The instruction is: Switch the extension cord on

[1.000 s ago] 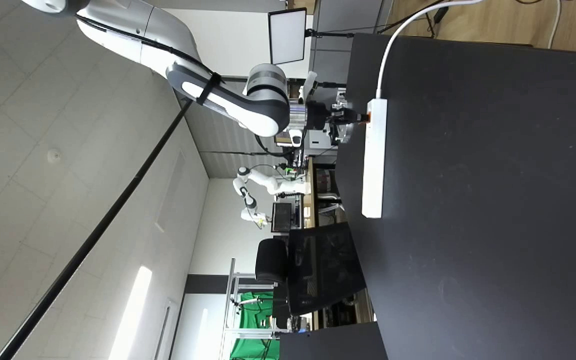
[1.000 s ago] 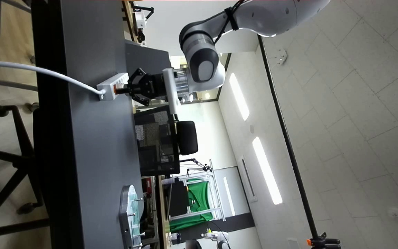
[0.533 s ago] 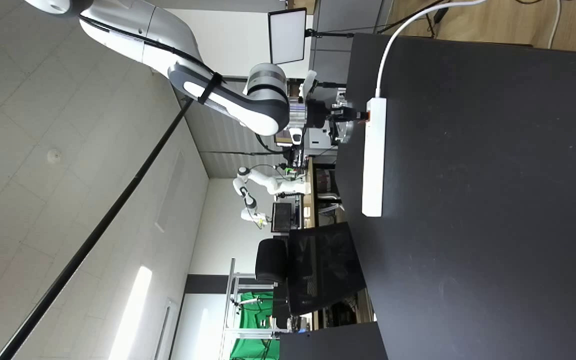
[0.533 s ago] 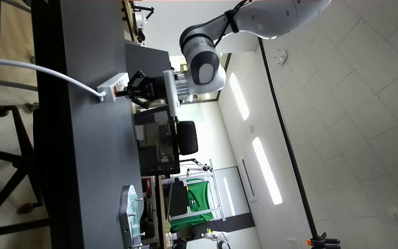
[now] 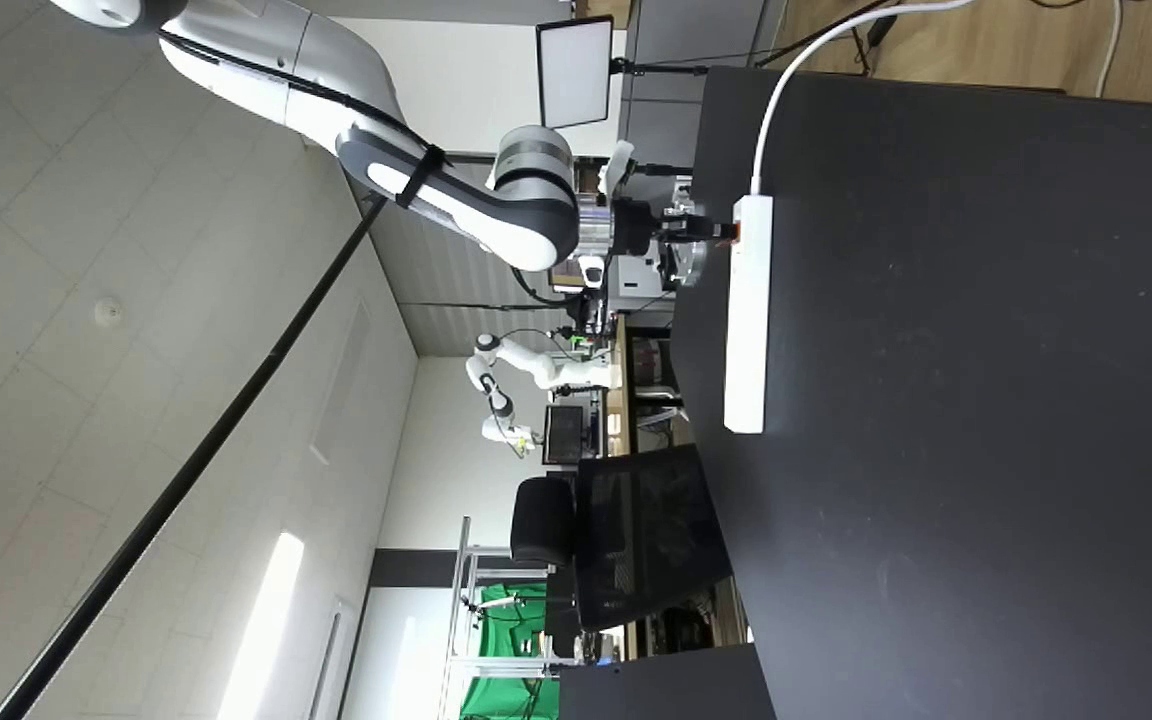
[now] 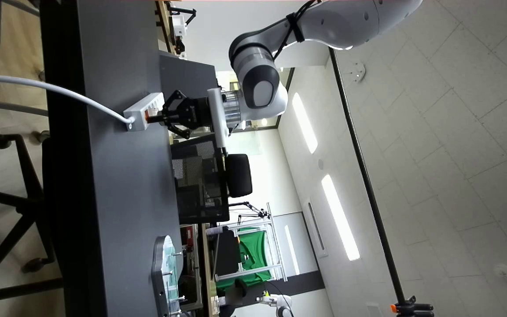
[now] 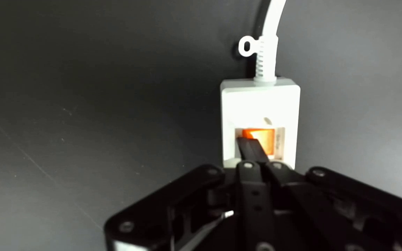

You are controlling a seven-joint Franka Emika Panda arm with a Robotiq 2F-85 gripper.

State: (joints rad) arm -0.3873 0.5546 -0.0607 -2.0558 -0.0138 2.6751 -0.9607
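Power strip (image 5: 750, 320) shifted slightly toward its cable (image 5: 775, 100), hand (image 5: 726, 231) likewise, blurred dark shape (image 6: 235, 296) further into view, well beyond the cable

Nothing is legible: the marking (image 7: 278, 142) beside the orange switch (image 7: 268, 142) on the extension cord (image 7: 253, 106) is blurred.

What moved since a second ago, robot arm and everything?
Just a tiny bit: the extension cord slid toward its cable end, and the gripper shifted the same way. Nothing was visibly grabbed or let go. The gripper stays shut at the orange switch; I can't tell if it flipped.
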